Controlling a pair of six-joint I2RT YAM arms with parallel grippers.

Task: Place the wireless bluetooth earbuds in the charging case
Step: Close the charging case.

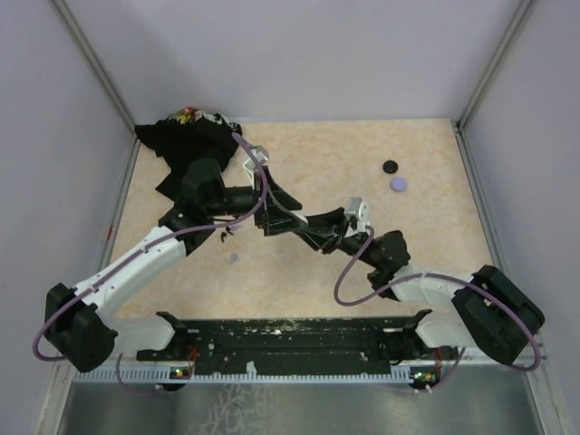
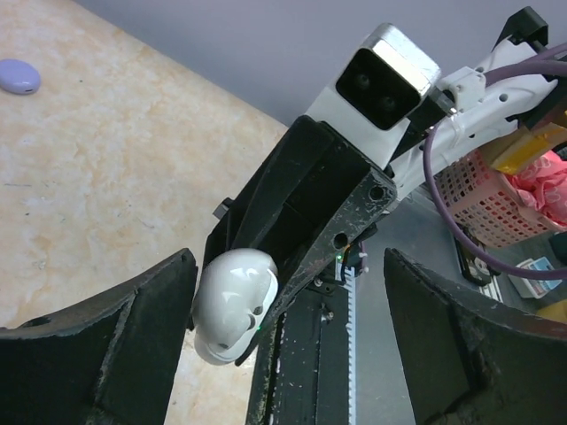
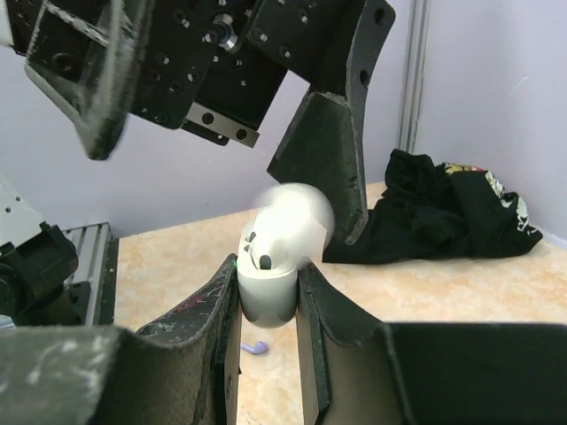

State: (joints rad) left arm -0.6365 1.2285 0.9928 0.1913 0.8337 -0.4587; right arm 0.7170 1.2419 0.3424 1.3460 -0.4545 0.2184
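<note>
Right gripper (image 3: 268, 271): my fingers are clamped on the lower body of the white charging case (image 3: 266, 299), held upright above the table (image 1: 362, 263). The lid stands open and is blurred. I cannot tell whether the dark spots in its mouth are buds.

Left gripper (image 2: 288, 266): jaws wide apart, holding nothing. It hangs over the case from the opposite side. In the right wrist view one finger stands just beside the lid, and I cannot tell if they touch.

One lavender earbud (image 3: 255, 347) lies on the table below the case, apart from both grippers.

Black cloth (image 1: 195, 149) lies at the far left corner.
</note>
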